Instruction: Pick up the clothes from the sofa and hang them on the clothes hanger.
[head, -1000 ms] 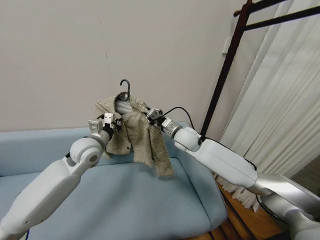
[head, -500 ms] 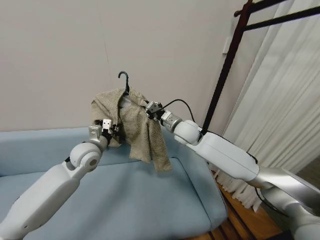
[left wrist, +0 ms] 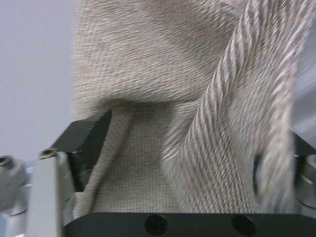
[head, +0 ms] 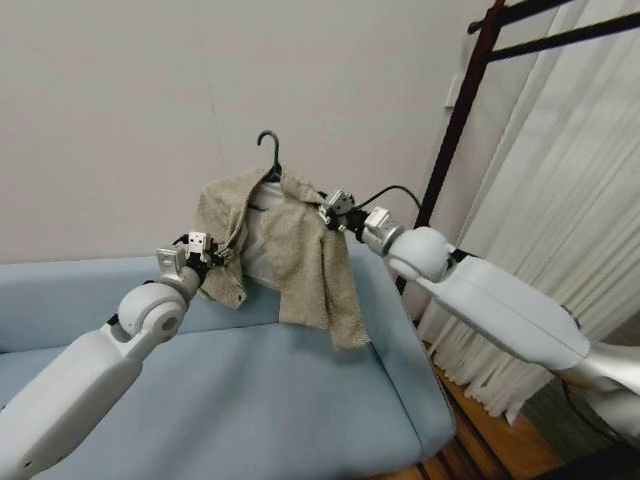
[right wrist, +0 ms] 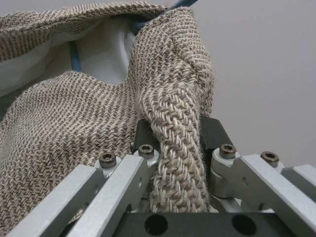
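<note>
Rising and shifting right since a second ago, the tweed jacket (head: 295,250) on its black hanger (head: 268,150) is hanging above the blue sofa (head: 250,400), left of the dark clothes rack (head: 455,120). The left pincer (head: 212,252) is letting go of the jacket's left edge, while the right pincer (head: 330,209) is clenching a fold at its right shoulder.

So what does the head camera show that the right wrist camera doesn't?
Head view adds: the blue sofa, the dark rack, the curtain and the left pincer letting go of one side of the jacket. Right wrist view adds: the coarse weave up close and the screws on the fingers. Shared: the jacket and the right pincer clamped on a fold.
</note>
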